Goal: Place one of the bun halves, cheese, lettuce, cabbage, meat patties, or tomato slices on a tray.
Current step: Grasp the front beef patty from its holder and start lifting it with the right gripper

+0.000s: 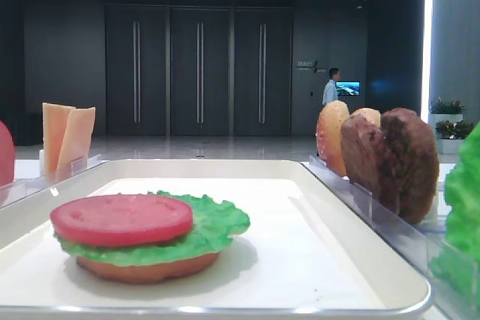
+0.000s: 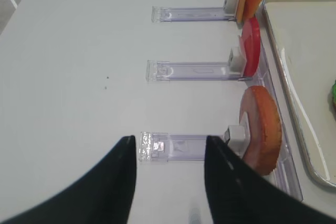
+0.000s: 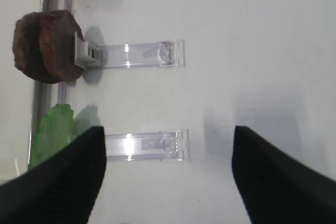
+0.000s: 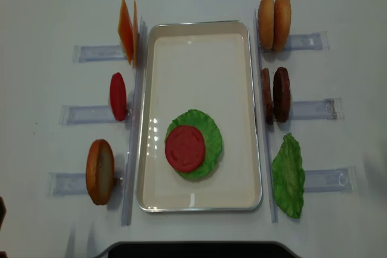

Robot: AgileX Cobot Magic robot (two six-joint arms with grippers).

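No readable labels anywhere I look. Both grippers, left [image 2: 168,182] and right [image 3: 168,177], hang released over bare table. On the tray [image 4: 236,149]: tomato slice [image 4: 185,147] atop lettuce [image 4: 208,131]; rough brown meat patties [image 4: 275,93] racked beyond its right rim.

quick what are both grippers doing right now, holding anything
Left gripper: open, holding nothing, above the white table.
Right gripper: open, holding nothing, near the meat patties.

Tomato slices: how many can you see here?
2. One tomato slice lies on the lettuce on the tray. The other stands upright in the rack left of the tray. Others may be hidden.
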